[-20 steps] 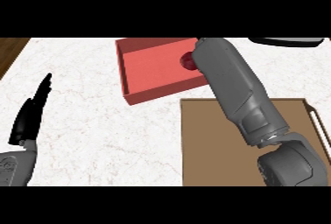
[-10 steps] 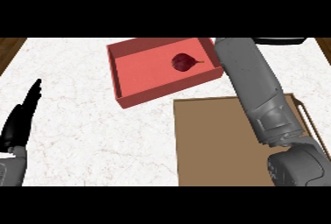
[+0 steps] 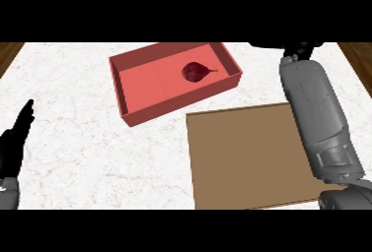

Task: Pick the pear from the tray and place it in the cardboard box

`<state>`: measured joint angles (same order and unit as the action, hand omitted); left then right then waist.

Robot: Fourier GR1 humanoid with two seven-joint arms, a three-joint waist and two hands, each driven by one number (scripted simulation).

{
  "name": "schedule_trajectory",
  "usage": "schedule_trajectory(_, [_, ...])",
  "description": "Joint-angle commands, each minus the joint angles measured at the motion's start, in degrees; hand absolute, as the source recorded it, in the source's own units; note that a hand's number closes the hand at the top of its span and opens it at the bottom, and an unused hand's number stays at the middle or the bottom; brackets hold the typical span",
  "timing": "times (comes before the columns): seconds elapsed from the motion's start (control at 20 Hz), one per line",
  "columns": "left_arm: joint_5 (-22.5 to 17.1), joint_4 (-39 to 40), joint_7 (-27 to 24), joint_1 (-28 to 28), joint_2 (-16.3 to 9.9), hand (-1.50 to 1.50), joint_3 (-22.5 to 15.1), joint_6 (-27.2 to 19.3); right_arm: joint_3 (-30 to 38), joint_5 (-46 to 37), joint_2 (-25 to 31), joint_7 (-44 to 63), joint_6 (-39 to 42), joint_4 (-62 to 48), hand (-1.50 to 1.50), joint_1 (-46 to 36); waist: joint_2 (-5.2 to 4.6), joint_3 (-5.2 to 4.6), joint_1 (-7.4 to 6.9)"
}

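- You see the pear (image 3: 196, 72), dark red with its stem pointing right, lying inside the red cardboard box, toward the box's far right part, with no hand touching it
- The tray sits just beside the cardboard box on its near right side; what shows of its brown inside holds no fruit, though the right forearm covers a strip along its right edge
- So by how things lie, the pear is where the task wants it: the lift out of the tray, the carry across and the set-down in the box are all done
- Your right hand (image 3: 301, 49) shows only as a dark bit at the top edge, beyond the box's far right corner and well right of the pear; you cannot tell how its fingers stand
- The grey right forearm (image 3: 316, 113) runs up along the tray's right side to that hand
- Your left hand (image 3: 16, 135) rests at the left edge of the counter (image 3: 80, 162), fingers straight and pointing up, holding nothing
- Judging ahead, the right hand need only stay clear of the pear in the box
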<state>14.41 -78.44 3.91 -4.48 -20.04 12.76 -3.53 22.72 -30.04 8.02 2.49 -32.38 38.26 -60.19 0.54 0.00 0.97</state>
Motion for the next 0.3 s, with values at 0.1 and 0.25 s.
schedule_trajectory(0.1, [2.2, 0.2, 0.0, 0.1, 1.5, 0.0, -0.7, -2.2, -4.4, 1.7, 2.7, 5.9, 10.8, 18.0, -1.5, 12.2, 0.13, -0.04, 0.79])
schedule_trajectory(0.25, [-0.2, -0.1, 0.1, 0.0, 0.2, 0.0, 0.4, 0.8, -6.9, 2.0, 2.5, 7.7, 14.3, 26.4, -1.5, 20.1, -0.03, -0.03, 0.34])
